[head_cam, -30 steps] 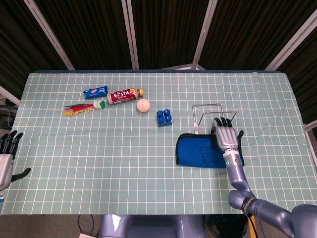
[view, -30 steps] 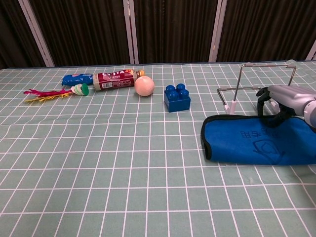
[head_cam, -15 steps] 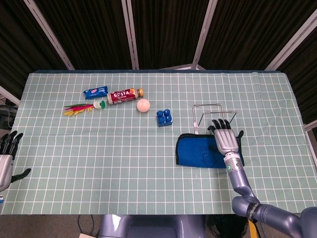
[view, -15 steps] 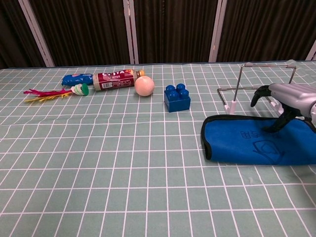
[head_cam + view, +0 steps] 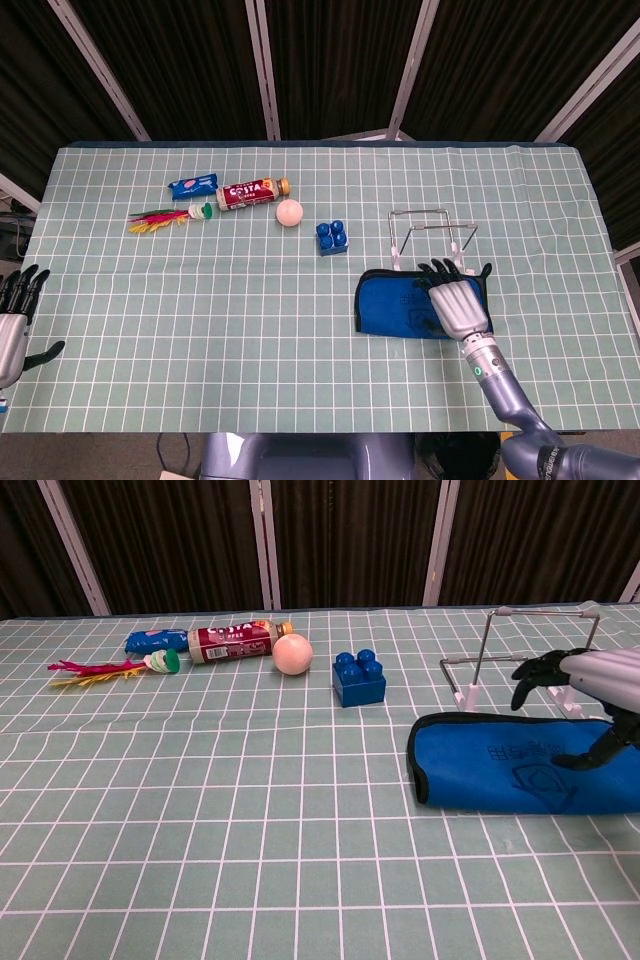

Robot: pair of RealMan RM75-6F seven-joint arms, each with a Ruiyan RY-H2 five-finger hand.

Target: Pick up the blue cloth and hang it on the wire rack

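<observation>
The blue cloth (image 5: 397,302) (image 5: 490,770) lies flat on the table, right of centre, with a dark trim along its left edge. Just behind it stands the wire rack (image 5: 428,232) (image 5: 520,650), bare. My right hand (image 5: 456,298) (image 5: 590,680) hovers over the cloth's right part, fingers spread and holding nothing; its thumb hangs down toward the cloth. My left hand (image 5: 14,315) is at the far left table edge, fingers apart and empty.
A blue toy block (image 5: 332,236) (image 5: 359,677) sits left of the rack. Further left are a pale ball (image 5: 289,212), a red bottle (image 5: 250,192), a blue packet (image 5: 193,186) and a feathered shuttlecock (image 5: 168,217). A checked tablecloth (image 5: 200,320) covers the table.
My right hand has risen and drawn back toward the near edge over the cloth, its fingers spreading wider. The cloth and the left hand have not moved.
</observation>
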